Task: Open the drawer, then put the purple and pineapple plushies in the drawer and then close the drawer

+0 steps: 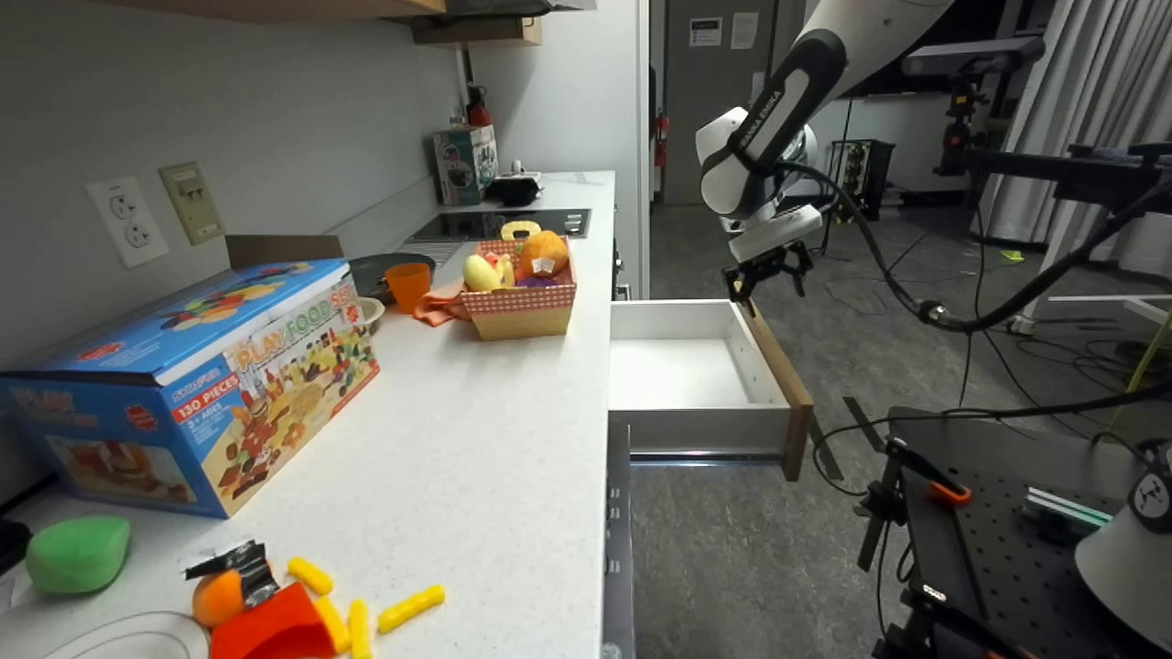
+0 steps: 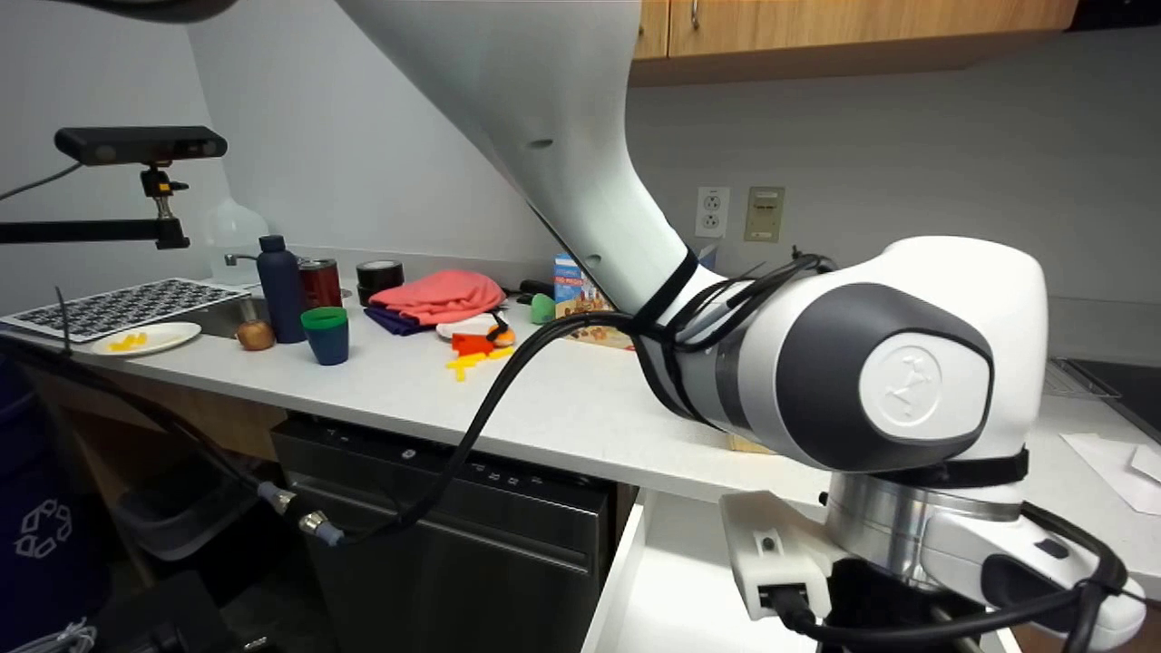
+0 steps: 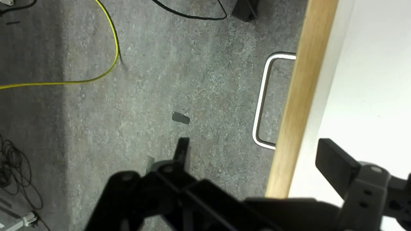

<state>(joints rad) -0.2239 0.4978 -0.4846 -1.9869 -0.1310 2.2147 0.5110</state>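
The drawer (image 1: 778, 366) is pulled out, with a wooden front and a white interior. Its front edge (image 3: 301, 96) and metal handle (image 3: 261, 99) show in the wrist view. My gripper (image 1: 769, 279) is open and holds nothing, above the drawer front's far end. In the wrist view my gripper's fingers (image 3: 252, 150) appear on either side of the front edge, one over the floor, one over the interior. A checked basket (image 1: 522, 320) on the counter holds soft toys. A bit of purple (image 1: 540, 282) shows there, mostly hidden. I cannot tell which toy is the pineapple.
A play food box (image 1: 275, 394) and an orange cup (image 1: 408, 286) stand near the basket on the counter. Yellow and red toy pieces (image 1: 275, 627) lie at its near end. A black platform (image 1: 1016, 522) with the arm's base stands opposite the drawer.
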